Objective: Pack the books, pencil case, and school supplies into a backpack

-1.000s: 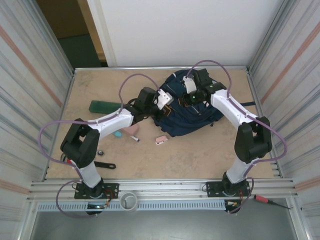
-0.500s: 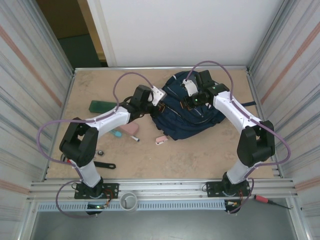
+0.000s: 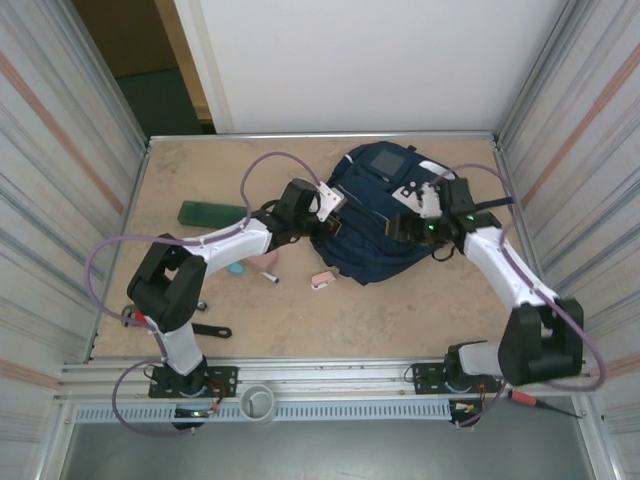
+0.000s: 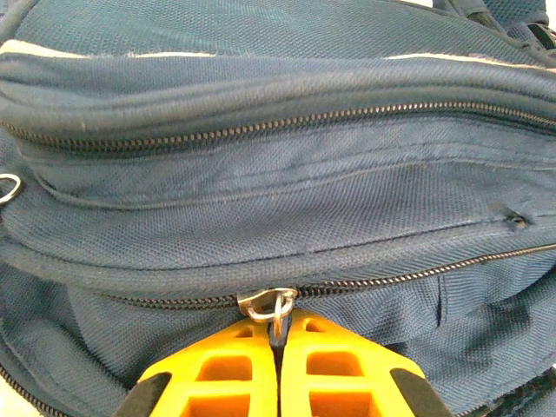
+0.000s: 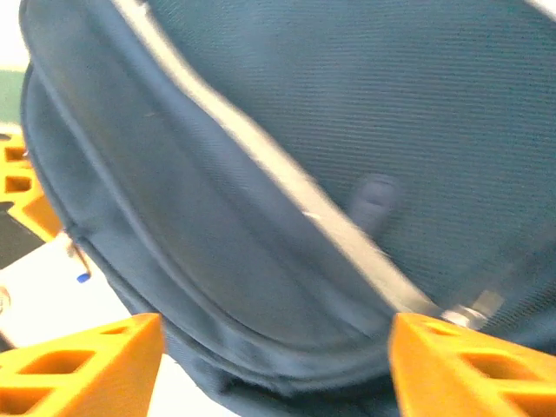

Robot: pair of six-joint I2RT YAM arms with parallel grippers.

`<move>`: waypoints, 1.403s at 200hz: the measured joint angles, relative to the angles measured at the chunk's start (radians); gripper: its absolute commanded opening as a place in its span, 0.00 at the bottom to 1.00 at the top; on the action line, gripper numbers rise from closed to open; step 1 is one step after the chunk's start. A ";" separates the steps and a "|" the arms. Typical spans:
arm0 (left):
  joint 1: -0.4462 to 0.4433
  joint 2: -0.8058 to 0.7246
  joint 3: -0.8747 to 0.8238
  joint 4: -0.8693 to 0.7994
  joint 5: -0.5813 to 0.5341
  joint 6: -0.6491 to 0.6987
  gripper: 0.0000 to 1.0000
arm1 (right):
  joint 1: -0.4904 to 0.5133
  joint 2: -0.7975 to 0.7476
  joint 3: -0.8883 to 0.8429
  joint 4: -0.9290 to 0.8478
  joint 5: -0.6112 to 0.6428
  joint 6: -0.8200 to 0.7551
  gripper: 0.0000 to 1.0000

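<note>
The navy backpack [image 3: 385, 240] lies at the table's back centre, its grey patch [image 3: 385, 160] facing up. At its left edge my left gripper [image 3: 322, 222] is shut on a metal zipper pull [image 4: 276, 304], which the left wrist view shows pinched between the orange fingertips [image 4: 243, 356]. By the backpack's right side my right gripper [image 3: 408, 228] stands open, blue fabric [image 5: 287, 217] showing between its spread fingers [image 5: 87, 360]. A dark green book [image 3: 213, 213], the pink pencil case [image 3: 262, 260], a teal piece [image 3: 235, 267], a marker [image 3: 270, 278] and a pink eraser [image 3: 322, 280] lie left of the bag.
A black spanner [image 3: 210, 330] lies near the left arm's base. A red-handled tool [image 3: 525, 398] rests on the rail outside the table at the right. Metal walls close in both sides.
My right gripper has opened, letting go of the backpack's top, and drawn back to the right. The backpack has settled flatter, its grey patch now showing. The left gripper has stayed shut.
</note>
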 measured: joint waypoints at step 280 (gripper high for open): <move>-0.209 0.000 -0.026 0.038 -0.049 -0.097 0.00 | -0.013 -0.080 -0.246 0.177 0.083 0.239 0.75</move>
